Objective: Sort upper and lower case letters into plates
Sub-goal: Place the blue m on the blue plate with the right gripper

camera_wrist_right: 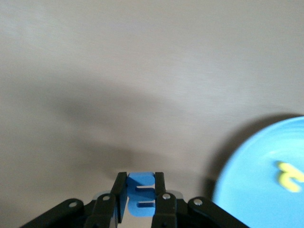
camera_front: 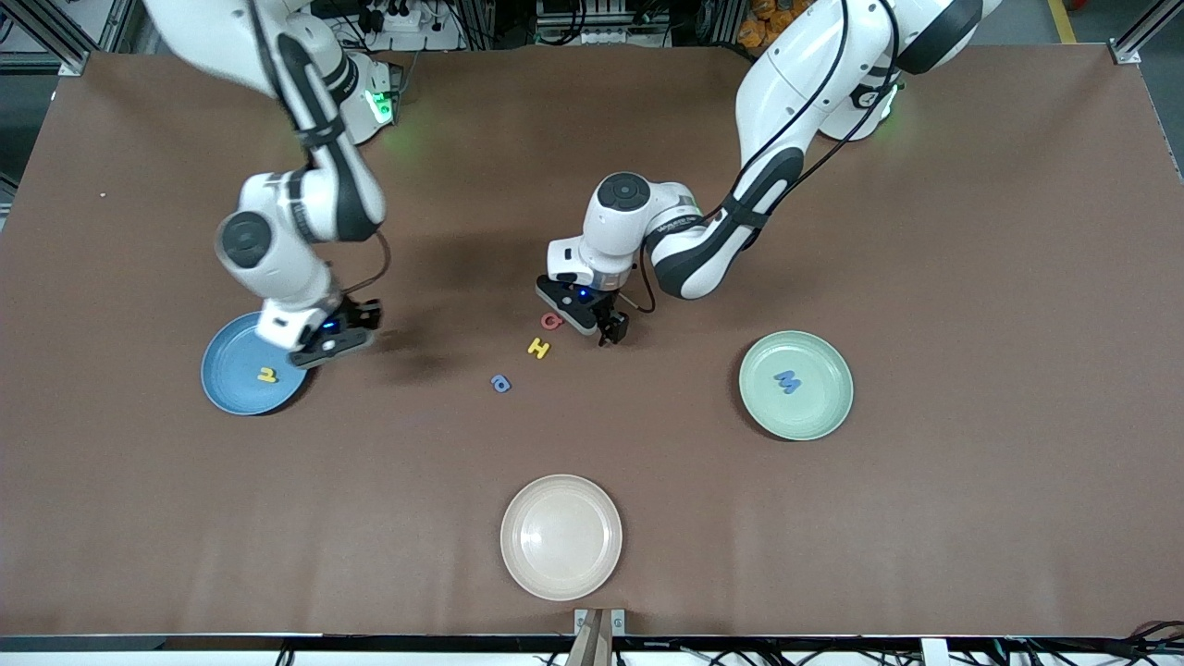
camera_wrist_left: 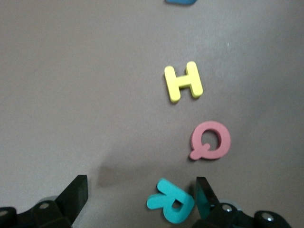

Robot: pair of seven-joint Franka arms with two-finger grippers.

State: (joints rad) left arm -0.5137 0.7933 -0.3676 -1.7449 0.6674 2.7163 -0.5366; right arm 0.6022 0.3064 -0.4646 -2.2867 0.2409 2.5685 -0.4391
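My right gripper is clamped on a small blue letter, fingers pinched on both its sides, hanging over the table at the rim of the blue plate; which letter it is I can't read, prob an E or F, half hidden by the pads. A yellow letter lies in that plate. My left gripper is low over the table w/ fingers spread wide, a teal R between them, just above the bottom frame edge; pink Q and yellow H lie just beside it. The mint plate, toward the left arm's end, holds a blue M
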